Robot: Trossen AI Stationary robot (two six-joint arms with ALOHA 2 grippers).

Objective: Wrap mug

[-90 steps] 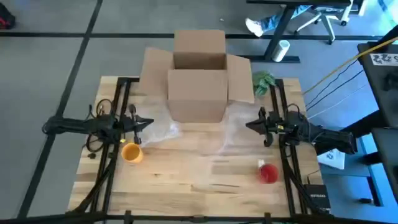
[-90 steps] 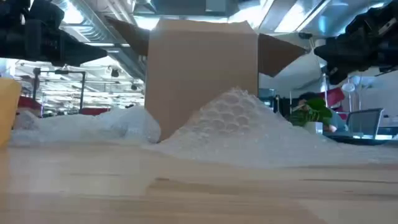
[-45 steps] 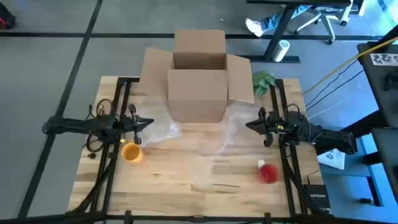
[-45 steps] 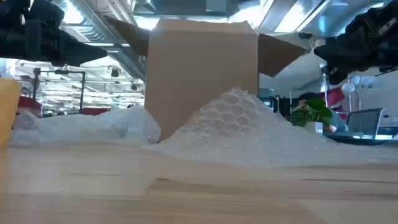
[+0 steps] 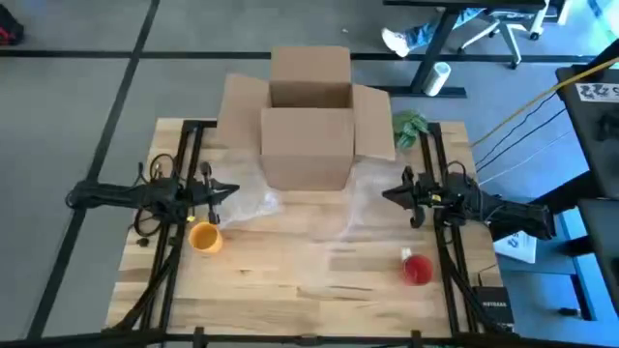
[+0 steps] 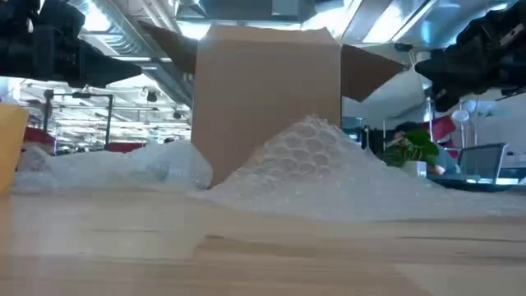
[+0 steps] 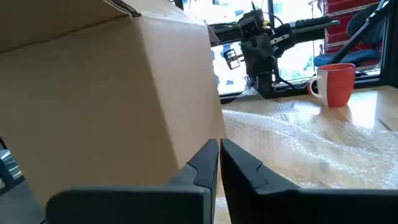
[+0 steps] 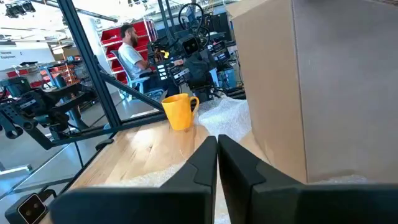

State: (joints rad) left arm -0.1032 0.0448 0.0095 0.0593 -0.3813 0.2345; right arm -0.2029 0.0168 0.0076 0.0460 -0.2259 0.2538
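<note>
A yellow mug [image 5: 205, 236] stands on the table near its left side, also seen as the yellow mug [image 8: 180, 111]. A red mug [image 5: 417, 269] stands near the right front, the same red mug [image 7: 336, 84] showing upright in the left wrist view. Clear bubble wrap [image 5: 319, 208] lies spread in front of the open cardboard box [image 5: 309, 130], humped up in the low view [image 6: 312, 160]. My left gripper [image 5: 232, 189] hovers shut at the left, just behind the yellow mug. My right gripper [image 5: 389, 194] hovers shut at the right, above the wrap's edge.
The box's flaps stand open at the table's far middle. A green plant-like item [image 5: 410, 126] lies at the far right corner. Bare wood [image 5: 309, 280] stretches along the front. A person [image 8: 132, 53] sits in the room beyond the table.
</note>
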